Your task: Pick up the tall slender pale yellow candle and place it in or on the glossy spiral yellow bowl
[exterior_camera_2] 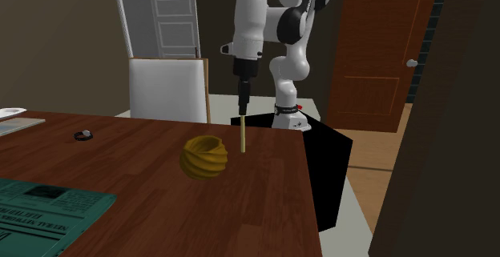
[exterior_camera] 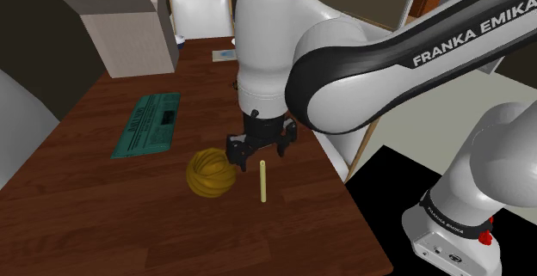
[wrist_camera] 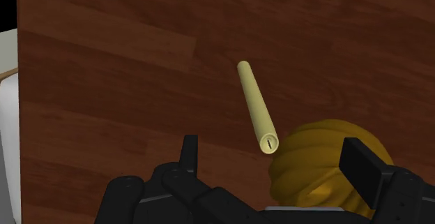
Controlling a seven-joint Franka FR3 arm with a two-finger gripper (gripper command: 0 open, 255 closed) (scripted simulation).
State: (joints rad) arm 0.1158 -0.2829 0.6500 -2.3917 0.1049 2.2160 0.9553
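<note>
The pale yellow candle [exterior_camera: 263, 182] stands upright on the wooden table [exterior_camera: 103, 214], just beside the ribbed yellow bowl [exterior_camera: 211, 173]. My black gripper [exterior_camera: 261, 145] hangs above the candle with its fingers apart. Across the table, the gripper [exterior_camera_2: 243, 101] sits a little above the candle [exterior_camera_2: 242, 134], with the bowl [exterior_camera_2: 204, 158] to that view's left. Looking down from the hand, the candle [wrist_camera: 256, 107] rises toward the open gripper [wrist_camera: 275, 156]. Its wick end lies between the two fingers, and neither touches it. The bowl [wrist_camera: 314, 160] lies under the right finger.
A green newspaper [exterior_camera: 148, 124] lies on the table beyond the bowl, and an open cardboard box [exterior_camera: 120, 29] stands at the far end beside a white chair [exterior_camera: 200, 12]. A small dark object [exterior_camera_2: 83, 136] rests on the wood. The table edge [exterior_camera: 344, 188] runs close to the candle.
</note>
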